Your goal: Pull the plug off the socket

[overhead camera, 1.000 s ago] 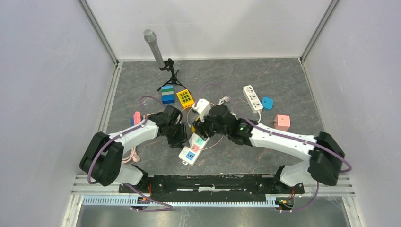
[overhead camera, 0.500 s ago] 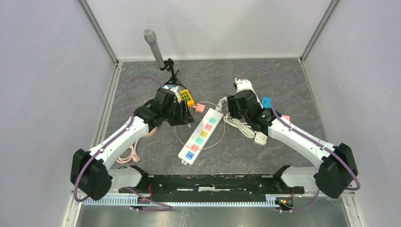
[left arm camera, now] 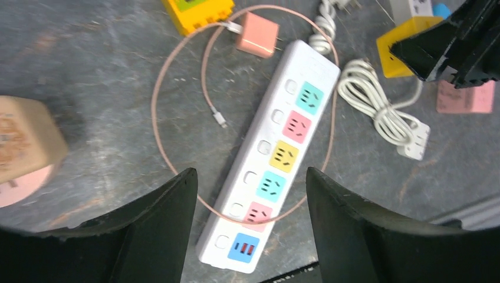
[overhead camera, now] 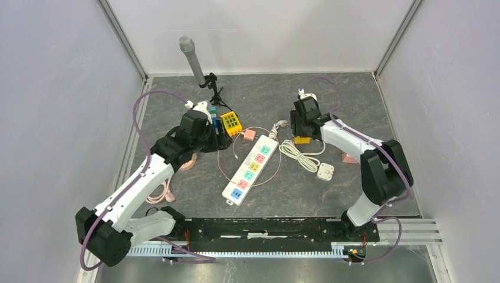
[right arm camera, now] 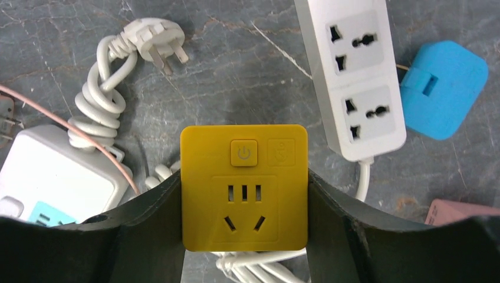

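A yellow cube socket (right arm camera: 244, 187) sits between my right gripper's (right arm camera: 244, 177) fingers, which are shut on its sides; it shows under that gripper (overhead camera: 302, 132) in the top view (overhead camera: 302, 140). No plug is in its face. A white power strip with coloured sockets (overhead camera: 250, 168) lies mid-table with all its sockets empty (left arm camera: 277, 159). Its white plug (right arm camera: 154, 38) lies loose with bare prongs beside a coiled cord. My left gripper (overhead camera: 223, 137) is open and empty, high above the strip (left arm camera: 250, 174).
A pink charger (left arm camera: 257, 34) with a thin looped cable lies at the strip's far end. A second white strip (right arm camera: 351, 76), a blue adapter (right arm camera: 445, 88) and a pink cube (overhead camera: 349, 158) lie near my right gripper. A yellow block (overhead camera: 232, 122) and microphone stand (overhead camera: 194, 59) are at the back left.
Both grippers left the coloured strip and moved apart toward the back. My right gripper now holds the yellow cube socket at the back right. My left arm rose toward the back.
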{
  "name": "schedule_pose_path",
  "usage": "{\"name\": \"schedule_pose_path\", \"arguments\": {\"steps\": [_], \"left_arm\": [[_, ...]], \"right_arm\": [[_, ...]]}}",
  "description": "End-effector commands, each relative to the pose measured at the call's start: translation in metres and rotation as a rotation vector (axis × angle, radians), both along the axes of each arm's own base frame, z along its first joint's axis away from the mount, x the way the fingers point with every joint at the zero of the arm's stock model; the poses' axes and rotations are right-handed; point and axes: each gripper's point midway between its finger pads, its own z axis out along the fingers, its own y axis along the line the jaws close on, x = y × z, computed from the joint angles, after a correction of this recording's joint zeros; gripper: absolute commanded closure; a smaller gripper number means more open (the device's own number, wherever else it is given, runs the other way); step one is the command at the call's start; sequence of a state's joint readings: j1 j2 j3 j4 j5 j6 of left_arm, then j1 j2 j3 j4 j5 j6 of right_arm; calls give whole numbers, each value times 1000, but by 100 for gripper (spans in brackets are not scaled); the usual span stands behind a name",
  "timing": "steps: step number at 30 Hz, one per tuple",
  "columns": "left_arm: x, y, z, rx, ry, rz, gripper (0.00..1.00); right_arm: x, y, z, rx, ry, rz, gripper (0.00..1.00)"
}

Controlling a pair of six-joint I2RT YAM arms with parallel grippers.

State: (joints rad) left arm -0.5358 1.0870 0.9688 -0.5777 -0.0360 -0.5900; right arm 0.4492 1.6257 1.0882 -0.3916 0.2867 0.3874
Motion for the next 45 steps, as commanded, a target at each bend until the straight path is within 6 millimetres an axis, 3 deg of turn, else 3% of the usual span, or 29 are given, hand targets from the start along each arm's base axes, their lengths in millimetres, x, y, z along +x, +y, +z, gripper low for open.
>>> {"name": "schedule_pose_path", "arguments": {"steps": [1, 5, 11, 14, 18, 21, 26, 30, 34, 38, 41, 45], "left_arm": [[14, 36, 24, 134, -92, 120, 24], [16, 54, 24, 187, -84, 182, 23], [20, 59, 24, 184, -85, 203, 23], [25, 63, 23, 191, -81, 228, 23], [29, 66, 19, 190, -65, 258, 23], [32, 72, 22, 200, -63, 282, 23], [40, 102, 50, 171, -70, 387, 17], [45, 127, 53, 183, -54, 463, 5], [42, 164, 22, 207, 98, 579, 0], [36, 201, -15, 150, 265, 713, 0], [38, 221, -37, 64, 336, 783, 0], [56, 222, -55, -26, 370, 763, 0]], "right_arm": [[25, 8, 13, -10, -36, 32, 60], [28, 6, 9, -14, -52, 29, 51], [32, 4, -2, -37, -5, 36, 39], [36, 3, -3, -57, 8, 54, 25], [46, 9, 3, -52, 7, 95, 15], [53, 16, 15, -33, -10, 123, 11], [58, 48, 65, 108, -144, 256, 7], [41, 84, 99, 274, -252, 389, 7], [5, 123, 111, 384, -315, 512, 7], [-36, 164, 104, 401, -327, 654, 7], [-57, 183, 89, 397, -277, 704, 7], [-74, 197, 77, 407, -237, 732, 8]]}}
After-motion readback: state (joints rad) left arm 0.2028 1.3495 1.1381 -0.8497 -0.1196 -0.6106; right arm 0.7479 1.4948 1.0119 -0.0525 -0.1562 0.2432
